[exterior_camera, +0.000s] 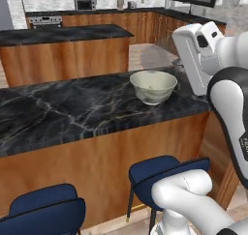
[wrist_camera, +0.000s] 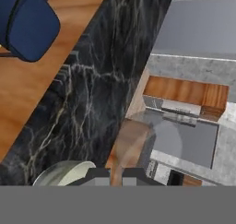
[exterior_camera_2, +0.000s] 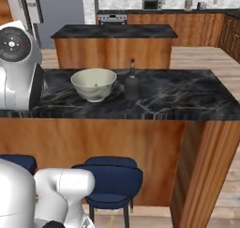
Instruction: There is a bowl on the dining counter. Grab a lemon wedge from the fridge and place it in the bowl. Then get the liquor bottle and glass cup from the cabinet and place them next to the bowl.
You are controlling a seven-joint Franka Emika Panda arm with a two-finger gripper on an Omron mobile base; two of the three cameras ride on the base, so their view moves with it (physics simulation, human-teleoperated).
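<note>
A pale bowl [exterior_camera: 153, 86] [exterior_camera_2: 93, 84] stands on the dark marble dining counter [exterior_camera: 58, 113] [exterior_camera_2: 187, 93], with a small yellowish lemon wedge [exterior_camera_2: 97, 85] inside it. Just right of the bowl in the right base view, a dark liquor bottle [exterior_camera_2: 132, 84] stands upright. In the hand view, my gripper [wrist_camera: 116, 174] is shut on a see-through glass cup [wrist_camera: 131, 142], which rises from between the fingertips. That view is rolled, and the bowl's rim [wrist_camera: 62, 171] sits close beside the fingers, over the counter top.
Blue stools [exterior_camera: 160, 173] [exterior_camera_2: 112, 180] stand under the counter's front edge. A second island [exterior_camera: 63, 50] [exterior_camera_2: 112, 44] lies beyond, with wall counters, an oven and a microwave behind it. The counter's right end [exterior_camera_2: 220, 100] drops to wooden floor.
</note>
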